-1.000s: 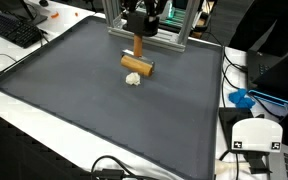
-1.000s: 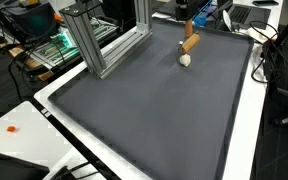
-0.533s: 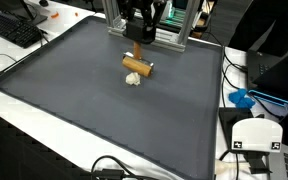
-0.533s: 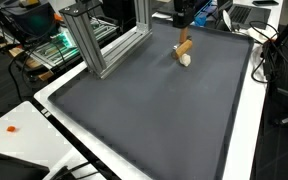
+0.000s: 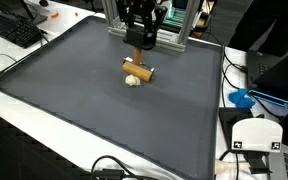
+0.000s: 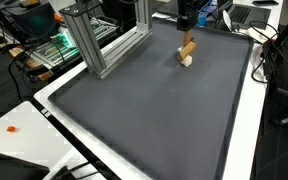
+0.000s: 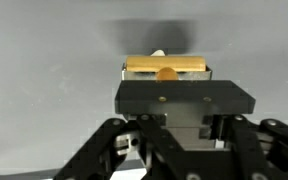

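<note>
A T-shaped wooden tool point(image 5: 139, 68) is held just above the dark grey mat point(image 5: 94, 105) near its far edge, its short handle pointing up. A small white lump point(image 5: 132, 80) lies against the cross-piece. My gripper point(image 5: 140, 40) comes down from above and is shut on the top of the handle. In the exterior view from the mat's other end, the wooden tool point(image 6: 187, 48) is upright under the gripper point(image 6: 184, 24), with the white lump point(image 6: 185, 60) at its foot. In the wrist view the cross-piece point(image 7: 164, 65) lies level just beyond the gripper point(image 7: 167, 84), whose black body hides the fingertips.
An aluminium frame point(image 5: 174, 25) stands right behind the gripper; in an exterior view it is the frame point(image 6: 104, 40) along the mat's side. A keyboard point(image 5: 14, 28), a blue object point(image 5: 242, 98), a white device point(image 5: 254, 135) and cables lie on the white table around the mat.
The gripper has come lower and brought the tool with it. The wooden handle is still upright. The white lump stays beside the cross-piece.
</note>
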